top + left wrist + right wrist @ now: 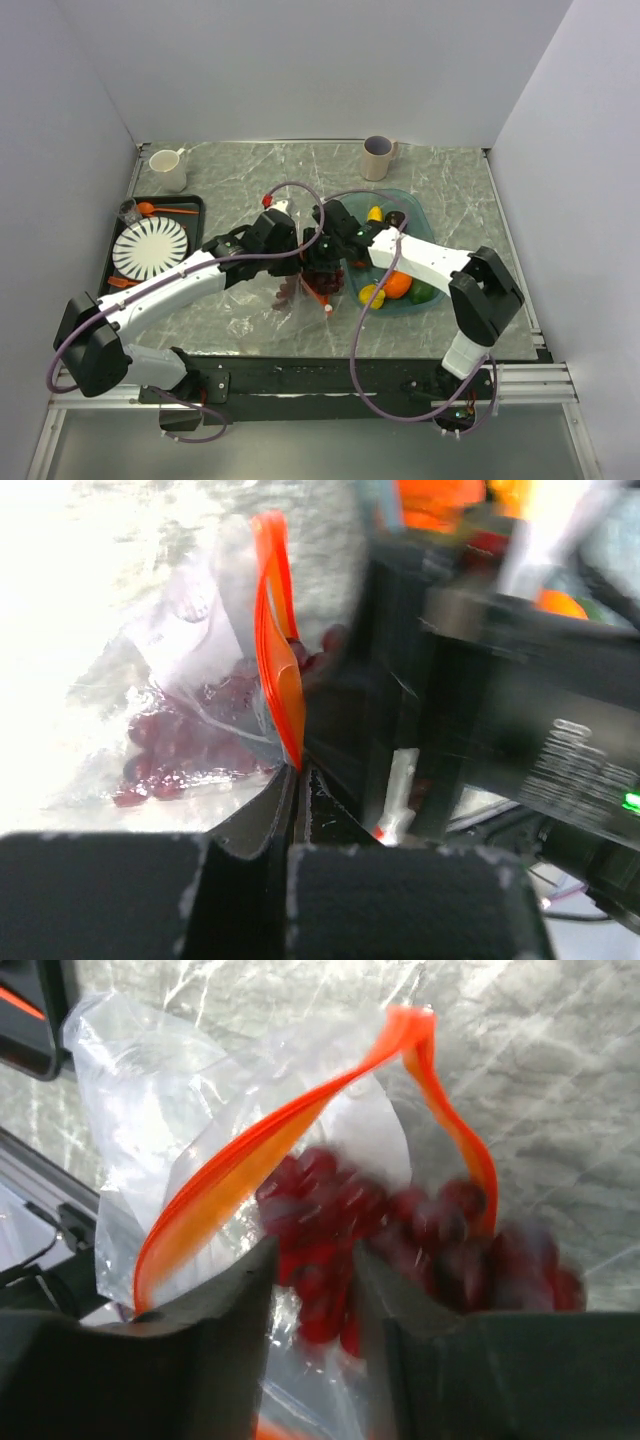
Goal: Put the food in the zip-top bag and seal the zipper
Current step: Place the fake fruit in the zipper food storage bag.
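On the marble table [450, 180], toy fruits [397, 285] are held in the teal tray [410, 205]. The zip-top bag [130, 1080] lies beside the tray, mouth spread, with the grape bunch [420, 1220] partly inside. The zipper [275, 630] is clamped by the left gripper [298, 772]. The right gripper [312, 1257] is released, fingers parted at the mouth.

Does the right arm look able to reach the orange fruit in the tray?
Probably yes: right gripper open above the bag, orange fruit uncovered beside its forearm; it must pull back.
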Robot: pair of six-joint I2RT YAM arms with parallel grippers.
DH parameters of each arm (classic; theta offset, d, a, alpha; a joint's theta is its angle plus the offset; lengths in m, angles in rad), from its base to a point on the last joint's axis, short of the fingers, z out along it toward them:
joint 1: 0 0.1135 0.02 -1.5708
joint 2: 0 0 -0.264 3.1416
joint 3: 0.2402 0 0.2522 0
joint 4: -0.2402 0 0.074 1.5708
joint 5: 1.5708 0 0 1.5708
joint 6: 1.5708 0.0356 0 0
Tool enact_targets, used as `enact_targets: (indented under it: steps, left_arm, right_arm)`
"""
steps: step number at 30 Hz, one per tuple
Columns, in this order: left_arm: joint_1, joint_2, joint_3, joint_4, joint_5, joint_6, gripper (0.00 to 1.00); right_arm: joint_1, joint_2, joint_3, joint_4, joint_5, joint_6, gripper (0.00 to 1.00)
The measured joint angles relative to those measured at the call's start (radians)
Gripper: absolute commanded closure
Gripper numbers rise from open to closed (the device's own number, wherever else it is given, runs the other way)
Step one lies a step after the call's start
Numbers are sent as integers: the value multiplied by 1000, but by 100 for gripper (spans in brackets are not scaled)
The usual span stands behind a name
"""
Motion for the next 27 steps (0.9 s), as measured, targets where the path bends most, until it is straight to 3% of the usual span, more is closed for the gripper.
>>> enact_targets:
  steps: [2, 6, 14, 20, 27]
  left_arm:
    - [1, 1, -6, -8, -16, -8, 99]
    - [1, 1, -28, -13, -63, -22, 99]
    - [-3, 20, -61, -20, -79, -29, 99]
    - [-3, 33, -83, -49, -132, -33, 99]
    - [-2, 33, -111, -89, -167, -39, 99]
  right_arm:
    - [-1, -28, -21, 6, 19, -5, 32]
    - [0, -109, -40, -29, 80, -20, 27]
    - [1, -251, -68, -5, 151, -13, 28]
    - [0, -225, -179, -15, 164, -5, 29]
    - [0, -184, -198, -6, 164, 5, 25]
